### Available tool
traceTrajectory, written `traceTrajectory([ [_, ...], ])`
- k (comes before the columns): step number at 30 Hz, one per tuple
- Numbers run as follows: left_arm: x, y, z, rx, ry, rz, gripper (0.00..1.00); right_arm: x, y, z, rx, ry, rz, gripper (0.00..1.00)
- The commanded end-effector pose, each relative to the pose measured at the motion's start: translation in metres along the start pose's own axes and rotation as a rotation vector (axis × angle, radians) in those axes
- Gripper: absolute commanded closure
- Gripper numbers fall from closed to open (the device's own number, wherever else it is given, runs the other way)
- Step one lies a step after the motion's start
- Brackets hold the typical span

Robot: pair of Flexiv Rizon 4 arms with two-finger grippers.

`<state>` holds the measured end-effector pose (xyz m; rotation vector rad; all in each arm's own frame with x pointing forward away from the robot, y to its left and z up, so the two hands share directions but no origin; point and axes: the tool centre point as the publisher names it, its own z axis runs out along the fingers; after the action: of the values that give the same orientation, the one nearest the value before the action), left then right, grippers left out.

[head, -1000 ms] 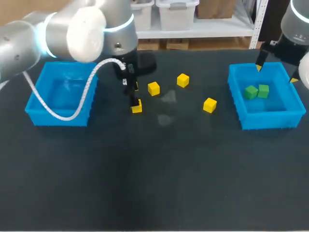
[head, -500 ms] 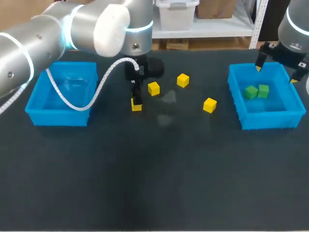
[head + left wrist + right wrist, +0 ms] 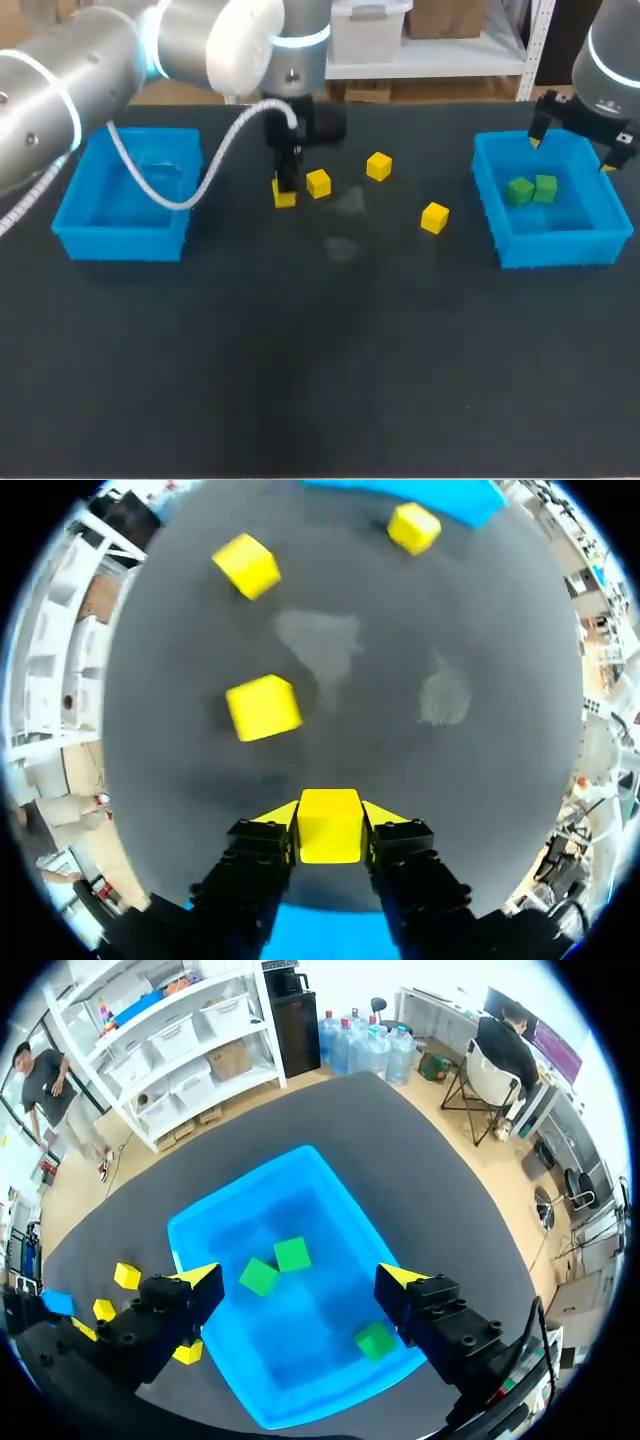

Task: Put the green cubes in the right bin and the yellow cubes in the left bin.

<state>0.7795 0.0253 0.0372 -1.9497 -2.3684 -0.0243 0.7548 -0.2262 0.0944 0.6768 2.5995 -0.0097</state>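
Observation:
My left gripper (image 3: 286,185) (image 3: 330,818) is shut on a yellow cube (image 3: 284,196) (image 3: 330,828), one yellow tip against each side of it. Three more yellow cubes lie on the dark table: one (image 3: 318,183) (image 3: 263,707) just beside the held cube, one (image 3: 378,166) (image 3: 246,565) farther back, one (image 3: 434,217) (image 3: 413,527) toward the right bin (image 3: 555,245) (image 3: 215,1235). My right gripper (image 3: 572,152) (image 3: 298,1280) stands open above that bin, nothing between its fingers. Green cubes (image 3: 519,190) (image 3: 545,187) (image 3: 259,1276) (image 3: 292,1254) (image 3: 376,1341) lie inside.
The left bin (image 3: 125,238) stands at the table's left, with no cube showing inside. My left arm reaches over it from the view's left, a white cable hanging from it. Bare dark table fills the front half.
My left gripper has shut on the yellow cube and carried it a little toward the back of the table. The right gripper has hardly moved.

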Motion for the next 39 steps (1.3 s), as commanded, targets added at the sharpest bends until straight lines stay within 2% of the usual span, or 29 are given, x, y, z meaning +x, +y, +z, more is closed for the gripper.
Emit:
traceTrajectory([
  [1,0.032,-0.004,-0.057,-0.064,-0.156,-0.068,1.00,0.003,-0.003,-0.001,-0.005,-0.046,0.002,0.00],
  [6,0.071,0.014,-0.104,-0.150,-0.261,-0.210,1.00,0.003,-0.003,-0.001,-0.005,-0.046,0.002,0.00],
  [11,0.124,0.031,-0.124,-0.224,-0.291,-0.375,1.00,0.003,-0.003,-0.001,-0.005,-0.046,0.002,0.00],
  [15,0.163,0.035,-0.121,-0.251,-0.277,-0.484,1.00,0.003,-0.003,-0.001,-0.005,-0.046,0.002,0.00],
  [19,0.190,0.035,-0.108,-0.254,-0.257,-0.553,1.00,0.003,-0.003,-0.001,-0.005,-0.046,0.002,0.00],
  [27,0.219,0.038,-0.082,-0.257,-0.211,-0.661,1.00,0.003,-0.003,-0.001,-0.005,-0.046,0.002,0.00],
  [31,0.228,0.038,-0.075,-0.256,-0.173,-0.684,1.00,0.003,-0.003,-0.001,-0.005,-0.046,0.002,0.00],
  [33,0.228,0.036,-0.075,-0.249,-0.177,-0.684,0.00,0.003,-0.003,-0.001,-0.005,-0.046,0.002,0.00],
  [39,0.219,0.032,-0.088,-0.254,-0.202,-0.665,0.00,0.003,-0.003,-0.001,-0.005,-0.046,0.002,0.00],
])
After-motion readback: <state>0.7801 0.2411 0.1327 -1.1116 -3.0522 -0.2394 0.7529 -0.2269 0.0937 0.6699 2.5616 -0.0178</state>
